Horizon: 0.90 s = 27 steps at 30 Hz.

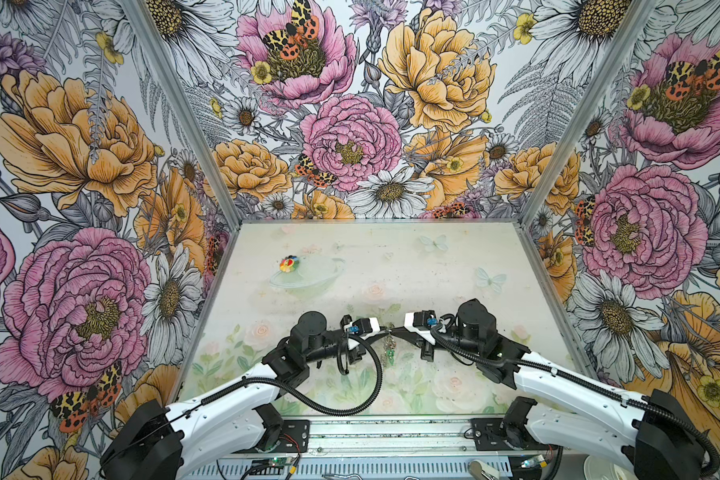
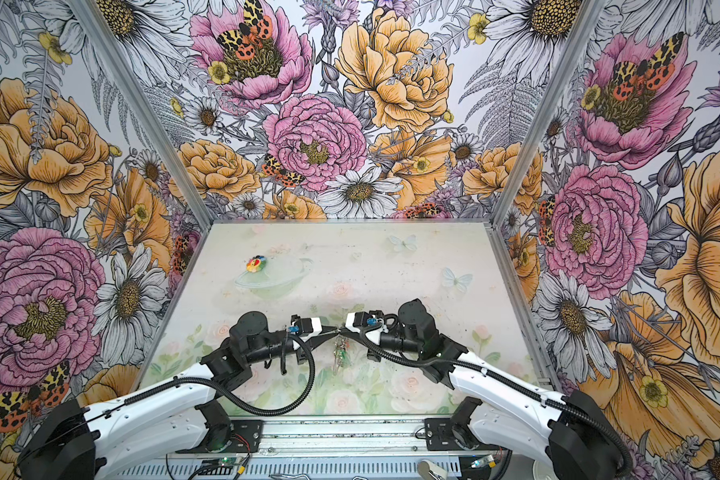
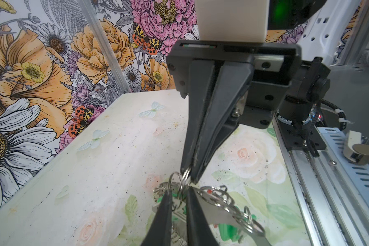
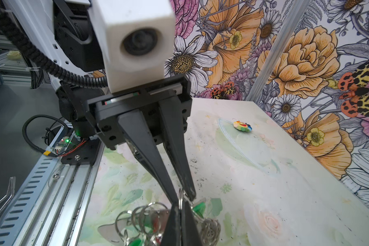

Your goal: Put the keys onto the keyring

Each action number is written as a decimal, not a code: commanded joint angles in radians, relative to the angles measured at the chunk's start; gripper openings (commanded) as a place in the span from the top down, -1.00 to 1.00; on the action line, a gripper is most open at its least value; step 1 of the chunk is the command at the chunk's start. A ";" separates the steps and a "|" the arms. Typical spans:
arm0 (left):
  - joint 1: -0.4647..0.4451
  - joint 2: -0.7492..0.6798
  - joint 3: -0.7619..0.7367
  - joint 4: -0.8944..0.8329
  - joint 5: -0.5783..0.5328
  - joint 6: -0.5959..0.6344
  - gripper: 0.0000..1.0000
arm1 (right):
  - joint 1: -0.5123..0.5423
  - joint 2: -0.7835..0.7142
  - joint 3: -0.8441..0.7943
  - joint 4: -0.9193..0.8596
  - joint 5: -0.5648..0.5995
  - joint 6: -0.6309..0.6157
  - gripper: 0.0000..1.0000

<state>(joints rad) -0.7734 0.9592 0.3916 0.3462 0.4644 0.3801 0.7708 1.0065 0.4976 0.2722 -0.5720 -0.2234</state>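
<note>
Above the near-middle of the counter [image 1: 454,257], my right gripper [image 3: 190,175] is pinched shut on a wire loop [image 3: 186,172] of the keyring [image 1: 388,344]. It dangles straight down between both tips, green keys [image 1: 390,356] in the bunch. My left gripper [image 4: 183,197] sits tip-to-tip opposite, jaws slightly apart around a loop. Both equally near.
</note>
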 commanded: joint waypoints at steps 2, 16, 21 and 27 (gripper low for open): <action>0.020 -0.004 -0.017 0.038 0.034 -0.030 0.64 | -0.007 -0.039 -0.033 0.198 -0.046 0.067 1.00; 0.040 -0.013 -0.042 0.146 0.087 -0.090 0.57 | -0.002 0.062 -0.099 0.463 -0.059 0.108 1.00; 0.045 -0.025 -0.059 0.180 0.119 -0.108 0.55 | -0.002 0.067 -0.111 0.483 -0.030 0.113 1.00; 0.045 -0.013 -0.057 0.202 0.154 -0.125 0.52 | 0.000 0.086 -0.111 0.504 -0.028 0.118 1.00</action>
<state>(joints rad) -0.7345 0.9482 0.3439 0.4999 0.5598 0.2825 0.7662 1.0817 0.3836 0.6987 -0.6071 -0.1196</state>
